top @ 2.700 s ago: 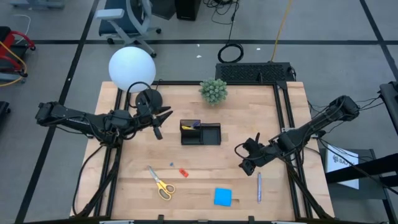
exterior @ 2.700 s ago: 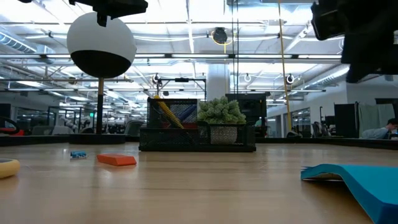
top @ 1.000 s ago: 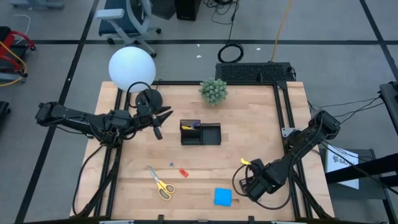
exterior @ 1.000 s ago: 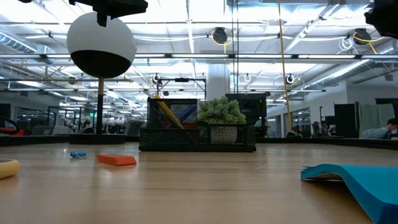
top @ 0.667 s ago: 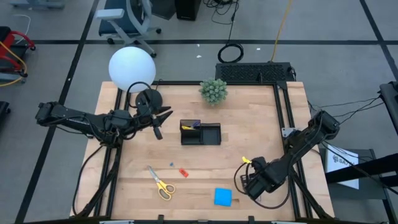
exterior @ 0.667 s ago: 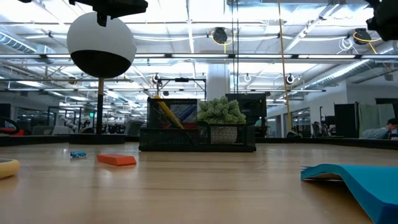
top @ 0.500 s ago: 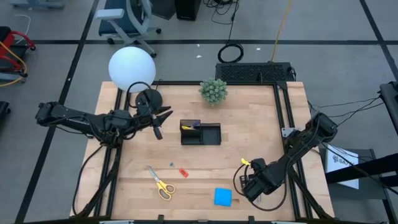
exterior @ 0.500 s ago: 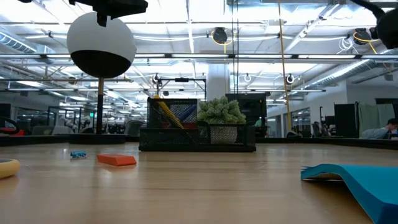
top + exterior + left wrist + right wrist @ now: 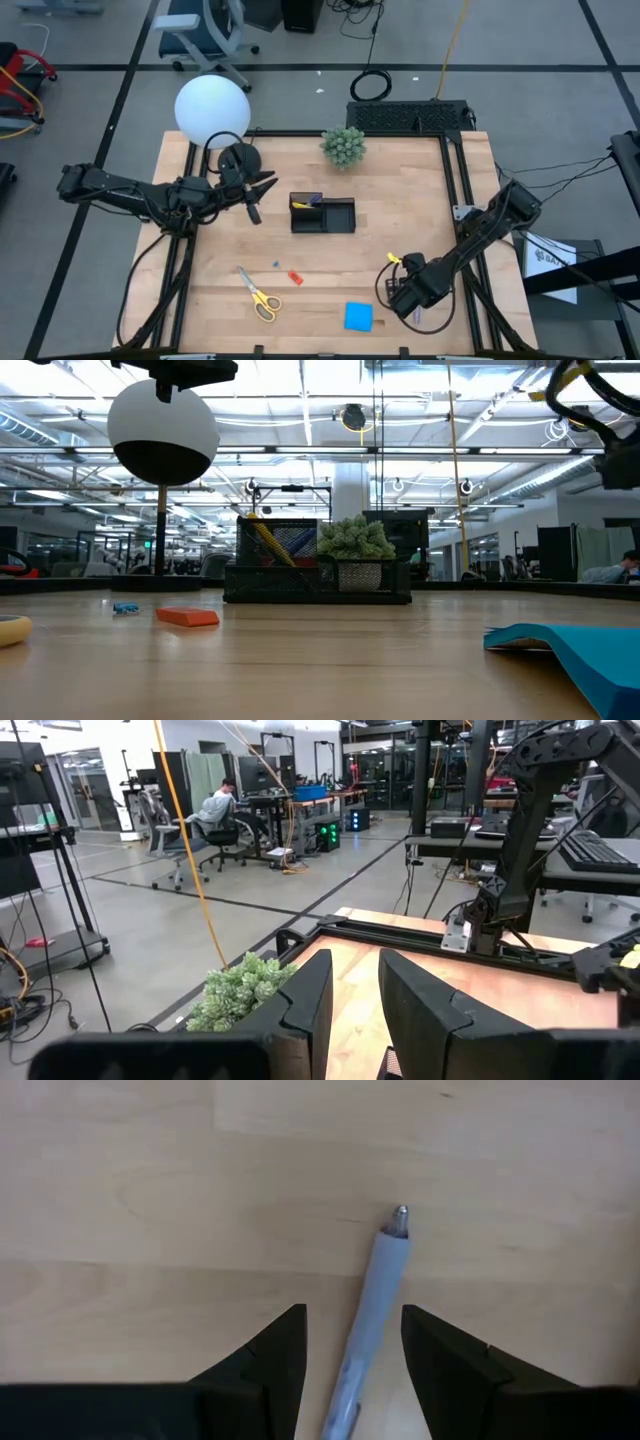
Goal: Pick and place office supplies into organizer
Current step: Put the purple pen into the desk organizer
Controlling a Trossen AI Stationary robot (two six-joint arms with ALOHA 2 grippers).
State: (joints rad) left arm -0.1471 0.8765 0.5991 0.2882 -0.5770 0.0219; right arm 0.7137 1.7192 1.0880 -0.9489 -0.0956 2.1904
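Two arms share one wooden bench. The left arm waits near the bench's far left corner, its left gripper beside the round lamp base, fingers a narrow gap apart and holding nothing. At the bench's middle sits the black organizer, some slim things already upright in its left compartment. Along the near edge lie the yellow-handled scissors, then a small red piece and a tinier blue piece just beyond them, then the blue sticky-note pad.

By the near right corner the right gripper hangs low, jaws apart, straddling the blue-grey pen that lies flat on the wood between its fingers.

To grip well, I would judge it should drop straight until the pads flank the barrel, stay centred so neither finger rolls the pen aside, close across its middle, and lift level.

From above, the gripper hides nearly all of the pen. Whether the fingers already touch the wood I cannot tell, and the organizer's contents are too small to name.
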